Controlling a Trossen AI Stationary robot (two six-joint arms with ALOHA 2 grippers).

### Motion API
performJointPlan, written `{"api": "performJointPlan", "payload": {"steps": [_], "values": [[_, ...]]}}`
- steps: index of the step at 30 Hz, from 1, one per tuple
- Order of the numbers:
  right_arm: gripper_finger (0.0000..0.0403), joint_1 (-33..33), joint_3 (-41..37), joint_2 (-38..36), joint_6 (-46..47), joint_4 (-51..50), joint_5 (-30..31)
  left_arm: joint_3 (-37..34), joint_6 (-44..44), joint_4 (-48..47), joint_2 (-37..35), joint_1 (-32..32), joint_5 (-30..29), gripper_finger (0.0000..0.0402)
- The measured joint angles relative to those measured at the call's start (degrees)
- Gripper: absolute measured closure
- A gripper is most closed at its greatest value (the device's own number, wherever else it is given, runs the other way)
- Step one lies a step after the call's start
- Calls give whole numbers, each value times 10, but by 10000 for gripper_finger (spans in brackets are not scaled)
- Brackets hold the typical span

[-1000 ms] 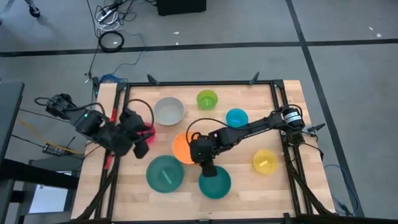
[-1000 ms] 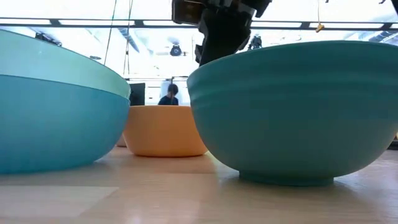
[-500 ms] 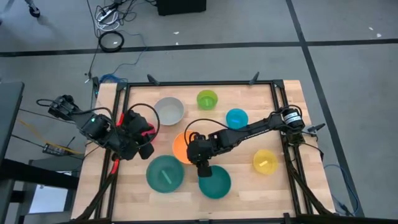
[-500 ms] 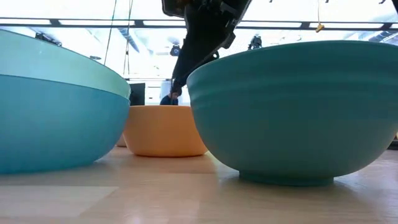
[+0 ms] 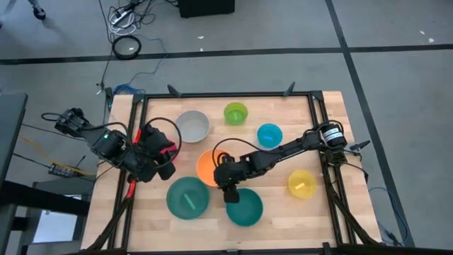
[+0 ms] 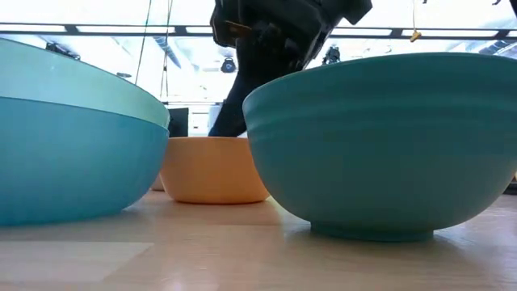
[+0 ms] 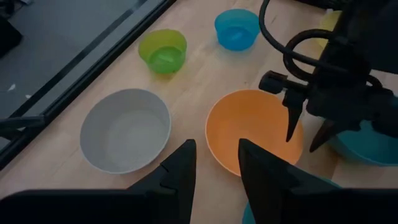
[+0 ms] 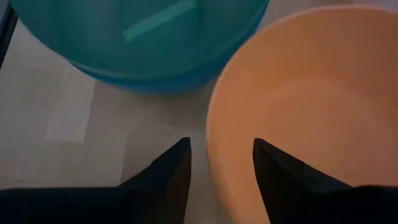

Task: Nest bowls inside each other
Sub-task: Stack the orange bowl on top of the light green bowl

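Right fingers straddle the orange bowl's rim

The right gripper hangs near the middle of the counter, its fingers apart: one prong sits inside the orange bowl, the other just outside its wall, with the rim between them. Whether either prong touches the plastic cannot be told. Beside it toward the counter's near edge stand the teal bowl and a larger blue-green bowl, which seems to hold a second bowl.

The left gripper waits above the counter's left side, its fingers apart and empty, facing the orange bowl and the grey bowl. A pink-red bowl peeks from under that arm. The lime green bowl sits by the far edge, the cyan bowl right of centre, the yellow bowl by the right edge
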Motion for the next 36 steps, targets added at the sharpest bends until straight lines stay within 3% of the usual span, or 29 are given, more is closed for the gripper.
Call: {"api": "performJointPlan", "payload": {"steps": [12,15,21,23,29,36], "values": [[254,-13,-66,0,11,86,20,0,-3,0,0,0,-1,273],[284,-19,-68,0,19,88,18,0,-4,0,0,0,-1,273],[384,-34,-68,0,6,93,20,0,-8,0,0,0,-14,273],[391,-38,-66,-1,-2,97,27,0,-11,0,0,0,-24,273],[398,-38,-39,-3,-13,87,32,0,-15,-30,0,0,-32,273],[401,1,53,-12,-54,71,38,0,-14,-39,-1,1,-88,273]]}}
